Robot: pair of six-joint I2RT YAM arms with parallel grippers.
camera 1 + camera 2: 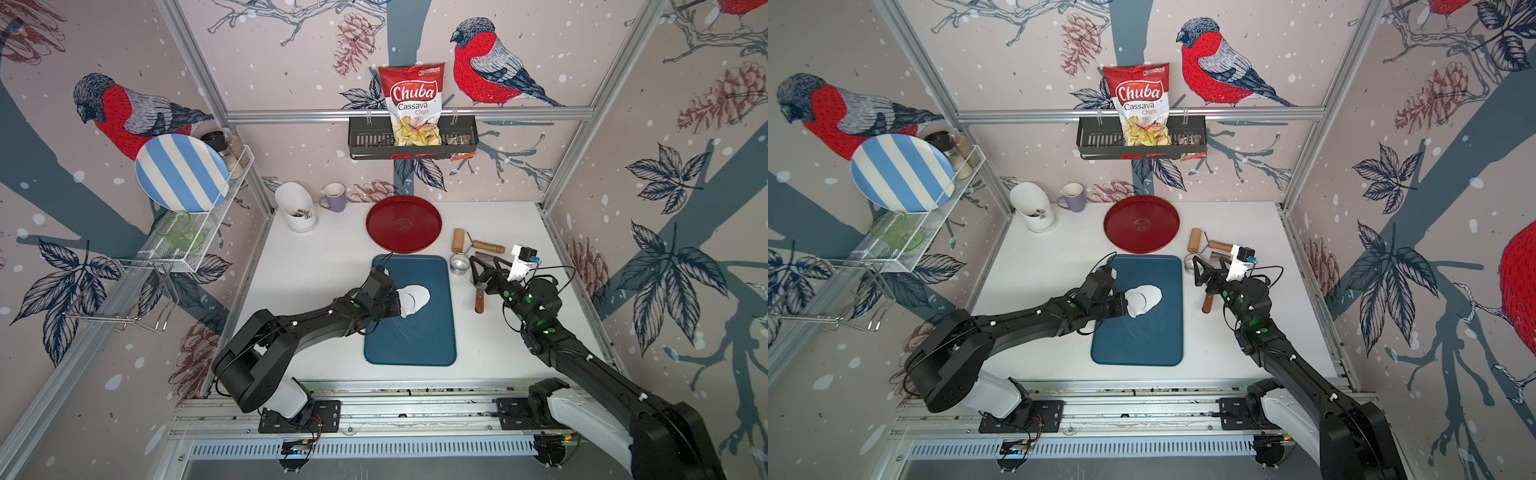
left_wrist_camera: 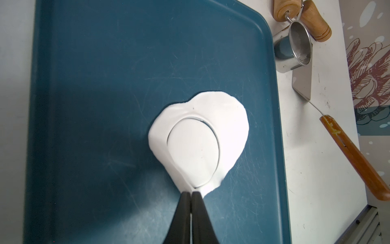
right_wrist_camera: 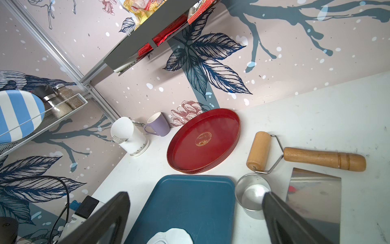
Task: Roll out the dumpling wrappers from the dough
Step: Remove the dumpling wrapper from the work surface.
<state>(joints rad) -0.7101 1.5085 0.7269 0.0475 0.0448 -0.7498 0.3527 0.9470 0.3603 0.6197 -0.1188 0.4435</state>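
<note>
Arms first, in both top views. The left arm stretches low and almost level from its near-left base over the blue board. Its left gripper sits at the left edge of the dough, which lies flat near the board's middle. A round dumpling wrapper is cut inside the dough and not lifted out. The wrist hides the fingertips here.

The right arm bends up from the near-right base. The right gripper hangs with jaws wide apart over the table just right of the board, beside the steel ring cutter. It covers most of the scraper.

In the left wrist view the black fingers are pressed together on the dough's rim, which draws to a point there. Whether the wrapper's edge is caught too is hard to tell.

In the right wrist view the spread fingers hold nothing. One hides part of the ring cutter, and the frame edge cuts off the dough.
</note>
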